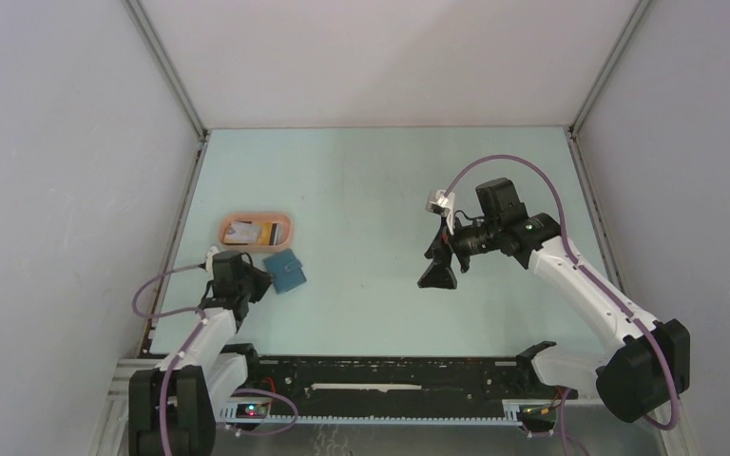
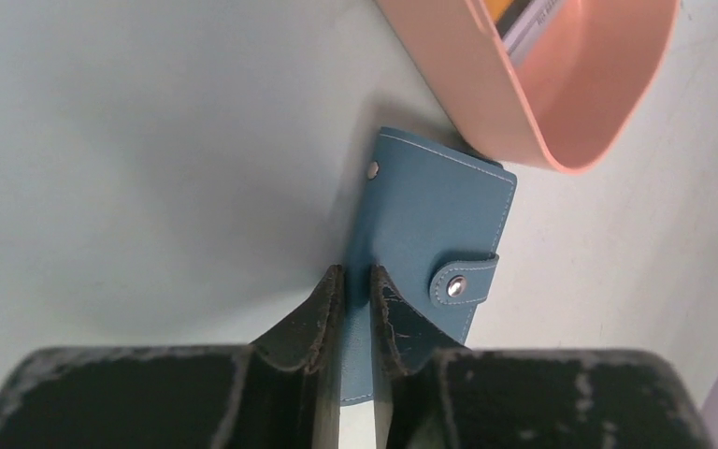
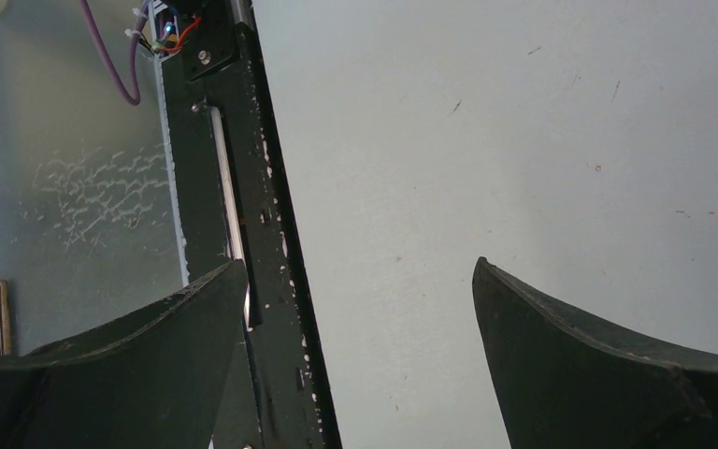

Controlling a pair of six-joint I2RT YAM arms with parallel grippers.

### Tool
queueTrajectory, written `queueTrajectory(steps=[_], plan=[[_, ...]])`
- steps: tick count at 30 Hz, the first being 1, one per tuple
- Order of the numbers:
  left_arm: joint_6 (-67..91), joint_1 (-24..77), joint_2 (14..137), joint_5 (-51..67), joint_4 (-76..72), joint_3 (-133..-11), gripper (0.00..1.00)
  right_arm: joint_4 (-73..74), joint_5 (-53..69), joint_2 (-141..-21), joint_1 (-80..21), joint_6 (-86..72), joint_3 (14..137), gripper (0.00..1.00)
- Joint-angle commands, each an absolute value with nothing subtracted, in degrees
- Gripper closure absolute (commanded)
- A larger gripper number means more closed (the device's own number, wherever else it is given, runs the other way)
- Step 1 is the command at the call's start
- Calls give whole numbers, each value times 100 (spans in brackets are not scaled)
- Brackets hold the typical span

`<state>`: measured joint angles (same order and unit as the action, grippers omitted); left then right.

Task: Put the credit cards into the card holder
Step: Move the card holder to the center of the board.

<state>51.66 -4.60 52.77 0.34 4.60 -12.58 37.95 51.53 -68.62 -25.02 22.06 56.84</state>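
Left jaws are pinched to a narrow gap on the near edge of the card holder [image 2: 439, 215], clear of the snap strap [image 2: 463, 281]. My guess is that leaves the strap free to work on. The strap is buttoned, so the holder lies closed and flat on the tabletop [image 1: 371, 180]. Its far corner is touching or just beside the pink tray [image 2: 467, 84], can't tell which. The credit cards [image 1: 255, 231] sit in that tray, none loaded yet. Right jaws are spread wide and empty, hovering over the tabletop well apart from everything. Likely split: left anchors the holder, right pops the strap.
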Motion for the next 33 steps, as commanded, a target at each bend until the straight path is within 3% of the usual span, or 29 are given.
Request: queueTrajectory(steps=[1,9,14,20,30,33], plan=[[4808,-252,5614,844,244,-1063,88,3797,5134,-6732,-2558,2317,5955,0],[4824,827,5748,903,216,-1040,86,3796,5089,-6783,-2584,2338,5953,0],[4951,1053,5645,1084,169,-897,68,3797,5071,-6869,-2597,2351,5951,0],[5316,1607,5529,864,32,-874,58,3776,5003,-7084,-2732,2366,5952,0],[5338,1896,6771,1065,-1468,-861,58,2908,5069,-8103,-2894,1109,5915,1],[5438,1931,6965,1096,-1937,-757,58,2486,5148,-8958,-3072,270,6225,12]])
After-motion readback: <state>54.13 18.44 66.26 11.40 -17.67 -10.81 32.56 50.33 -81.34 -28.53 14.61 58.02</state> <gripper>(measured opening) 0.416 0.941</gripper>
